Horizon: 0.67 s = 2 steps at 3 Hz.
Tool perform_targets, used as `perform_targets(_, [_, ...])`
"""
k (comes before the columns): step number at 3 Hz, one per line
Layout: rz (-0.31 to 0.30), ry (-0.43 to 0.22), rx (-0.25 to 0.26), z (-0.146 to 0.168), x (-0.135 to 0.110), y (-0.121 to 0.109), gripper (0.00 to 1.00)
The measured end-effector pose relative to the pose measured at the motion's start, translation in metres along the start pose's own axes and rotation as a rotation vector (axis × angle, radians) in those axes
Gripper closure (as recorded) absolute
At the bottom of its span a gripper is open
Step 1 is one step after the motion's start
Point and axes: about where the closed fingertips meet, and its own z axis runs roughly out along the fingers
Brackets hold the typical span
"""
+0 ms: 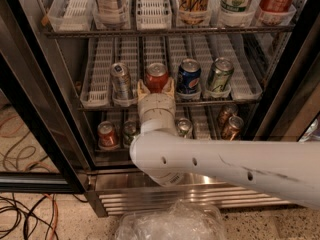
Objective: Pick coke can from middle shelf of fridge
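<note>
The red coke can [157, 76] stands upright at the front of a white can lane on the middle shelf [100, 91] of the fridge [280, 99]. My gripper [156, 87] is at the can's lower front, reaching in from below on the white arm [225, 164]. It sits on both sides of the can's base and hides the can's lower part. A silver can [121, 81] stands in the lane to the left. A blue Pepsi can [189, 77] and a green-and-silver can [219, 76] stand to the right.
The top shelf [165, 30] holds tall bottles in wider trays. The bottom shelf holds a red can [107, 134] and several other cans. A black door frame [35, 109] is on the left. Cables [25, 214] lie on the floor, and clear plastic [170, 224] is below the arm.
</note>
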Motion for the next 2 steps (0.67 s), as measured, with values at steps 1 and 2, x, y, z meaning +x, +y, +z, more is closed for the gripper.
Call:
perform_targets(1, [0.037,0.003,0.006,0.010,-0.001,-0.003,0.38])
perform_targets(2, [0.065,-0.002,0.004,0.020,-0.007,-0.002,0.34])
